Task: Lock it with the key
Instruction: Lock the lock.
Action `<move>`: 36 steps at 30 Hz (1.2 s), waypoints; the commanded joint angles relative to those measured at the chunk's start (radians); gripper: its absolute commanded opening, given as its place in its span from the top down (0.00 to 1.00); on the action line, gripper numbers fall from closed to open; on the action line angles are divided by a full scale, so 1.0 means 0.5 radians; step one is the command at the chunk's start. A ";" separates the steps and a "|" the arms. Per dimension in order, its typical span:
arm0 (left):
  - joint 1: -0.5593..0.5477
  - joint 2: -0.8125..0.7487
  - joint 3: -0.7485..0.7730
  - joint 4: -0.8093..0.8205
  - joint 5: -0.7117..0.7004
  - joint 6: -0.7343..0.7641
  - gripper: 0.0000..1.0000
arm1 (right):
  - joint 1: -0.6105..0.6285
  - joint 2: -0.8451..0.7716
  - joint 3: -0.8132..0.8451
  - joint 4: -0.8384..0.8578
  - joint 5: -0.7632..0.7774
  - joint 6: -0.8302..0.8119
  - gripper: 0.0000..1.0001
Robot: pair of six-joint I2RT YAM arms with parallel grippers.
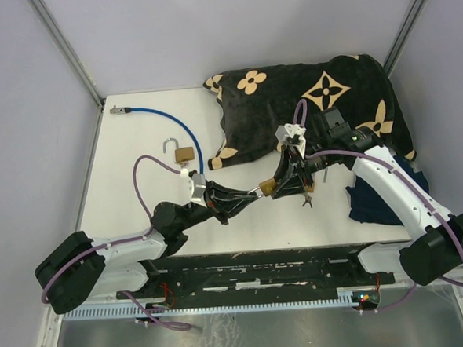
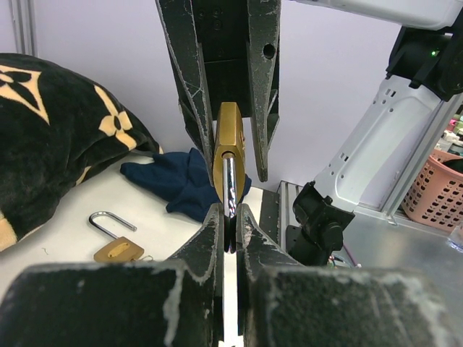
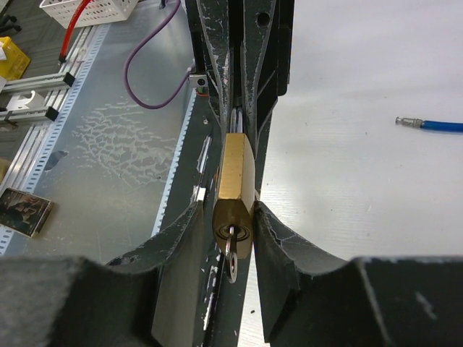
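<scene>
The brass-coloured metal padlock is held in the air at the centre of the top view, between both arms. The left gripper is fully closed, clamping the padlock's silver steel shackle. The right gripper stands partly open, its fingers around the padlock body but not closed on it. A small silver key sits in the keyhole, lower centre of the right wrist view. A second, open brass padlock lies on the white table, left of centre, beside a blue cable
</scene>
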State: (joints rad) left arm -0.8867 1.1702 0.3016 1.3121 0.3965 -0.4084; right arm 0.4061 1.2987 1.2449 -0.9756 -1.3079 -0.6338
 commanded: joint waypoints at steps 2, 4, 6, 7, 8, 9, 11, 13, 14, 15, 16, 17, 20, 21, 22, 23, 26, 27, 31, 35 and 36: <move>0.011 0.001 0.046 0.248 -0.051 -0.052 0.97 | 0.011 -0.051 0.026 -0.006 -0.073 -0.027 0.60; 0.010 0.006 0.051 0.248 -0.045 -0.051 0.97 | 0.011 -0.046 0.030 -0.009 -0.081 -0.020 0.60; 0.009 0.013 0.060 0.241 -0.037 -0.050 0.97 | 0.010 -0.042 0.035 -0.009 -0.094 -0.013 0.60; 0.011 0.015 0.062 0.237 -0.035 -0.049 0.97 | 0.012 -0.042 0.039 -0.008 -0.096 -0.012 0.60; 0.010 0.018 0.067 0.237 -0.032 -0.048 0.97 | 0.011 -0.041 0.040 -0.006 -0.096 -0.007 0.60; 0.010 0.019 0.069 0.233 -0.029 -0.050 0.97 | 0.012 -0.040 0.040 -0.003 -0.095 -0.002 0.60; 0.010 0.024 0.072 0.229 -0.019 -0.047 0.97 | 0.014 -0.039 0.040 0.021 -0.082 0.035 0.59; 0.009 0.025 0.072 0.224 -0.012 -0.045 0.97 | 0.013 -0.038 0.036 0.056 -0.067 0.080 0.59; 0.011 0.025 0.070 0.223 -0.009 -0.043 0.97 | 0.011 -0.039 0.030 0.078 -0.055 0.112 0.59; 0.010 0.026 0.072 0.220 -0.006 -0.044 0.97 | 0.011 -0.041 0.024 0.110 -0.042 0.151 0.58; 0.009 0.027 0.071 0.221 0.001 -0.047 0.97 | 0.012 -0.041 0.015 0.167 -0.021 0.196 0.58; 0.009 0.027 0.074 0.222 0.008 -0.047 0.97 | 0.012 -0.042 0.008 0.212 -0.001 0.257 0.58; 0.009 0.028 0.075 0.221 0.014 -0.048 0.97 | 0.011 -0.045 -0.016 0.300 0.028 0.357 0.58; 0.010 0.030 0.073 0.221 0.014 -0.048 0.97 | 0.012 -0.045 -0.016 0.306 0.023 0.367 0.59; 0.010 0.026 0.074 0.222 0.014 -0.048 0.97 | 0.013 -0.045 -0.017 0.307 0.018 0.371 0.59; 0.010 0.025 0.075 0.223 0.014 -0.048 0.97 | 0.010 -0.045 -0.018 0.305 0.015 0.370 0.60; 0.012 0.009 0.068 0.223 -0.002 -0.043 0.97 | 0.013 -0.048 -0.023 0.301 0.015 0.368 0.61; 0.010 0.002 0.065 0.225 -0.011 -0.040 0.97 | 0.013 -0.048 -0.028 0.303 0.010 0.368 0.61; 0.009 -0.023 0.060 0.223 -0.028 -0.041 0.97 | 0.015 -0.048 -0.026 0.284 0.006 0.345 0.59; 0.011 -0.022 0.049 0.233 -0.035 -0.039 0.97 | 0.014 -0.048 -0.016 0.231 -0.024 0.286 0.62; 0.010 -0.018 0.050 0.241 -0.037 -0.043 0.97 | 0.014 -0.048 -0.013 0.218 -0.033 0.276 0.64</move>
State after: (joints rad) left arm -0.8867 1.1866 0.3016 1.3182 0.3965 -0.4088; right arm 0.4061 1.2987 1.2285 -0.8612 -1.2987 -0.4706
